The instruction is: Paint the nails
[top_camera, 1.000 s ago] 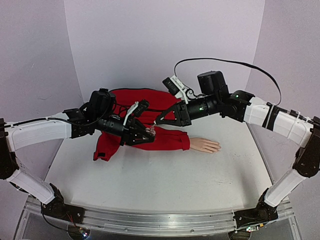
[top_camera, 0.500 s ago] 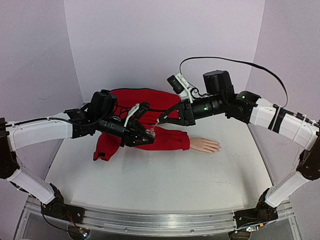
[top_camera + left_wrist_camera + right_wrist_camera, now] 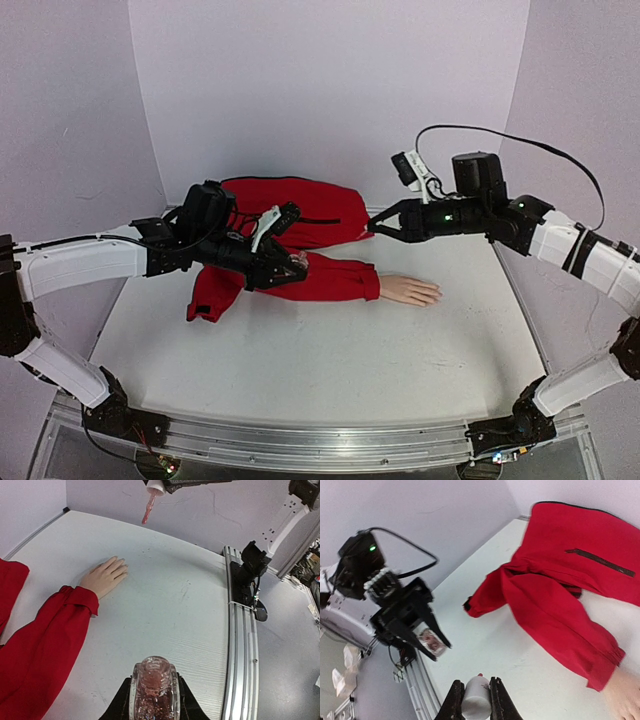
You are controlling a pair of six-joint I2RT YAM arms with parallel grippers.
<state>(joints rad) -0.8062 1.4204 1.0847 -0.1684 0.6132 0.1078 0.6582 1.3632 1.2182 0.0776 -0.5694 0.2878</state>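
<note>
**Left gripper.** We find the left gripper (image 3: pixel 291 265) pinching a small glass polish bottle (image 3: pixel 154 694) between both fingers. In the left wrist view the bottle stands upright in the grip. Its neck is uncapped and pinkish, glittery contents show through the glass. The gripper hangs over the red sleeve (image 3: pixel 335 280), clear of the table (image 3: pixel 300 370).

**Right gripper.** The right gripper (image 3: pixel 376 228) is clamped on a white cap (image 3: pixel 476 700), with one finger on each side of it. A pink-tipped brush (image 3: pixel 148 507) juts out of the cap, past the fingertips. The brush is in the air and touches nothing.

**Nails.** The nails (image 3: pixel 120 562) sit at the fingertips of the mannequin hand (image 3: pixel 410 290), which lies flat on the table. They are too small for us to judge their colour or coating.
- From the left gripper, they lie ahead and off to its left, well apart from the bottle.
- From the right gripper, they lie below the fingertips and somewhat back toward that arm's own side. There is open air between the brush and the hand.
- The right wrist view catches only the wrist end of the hand at its lower right corner, so the nails do not show there.

**Surroundings.** The sleeve runs from the hand back under the left gripper into a red jacket (image 3: pixel 580 565) spread beyond both tools. A metal rail (image 3: pixel 241 630) borders the table to the left gripper's right.
</note>
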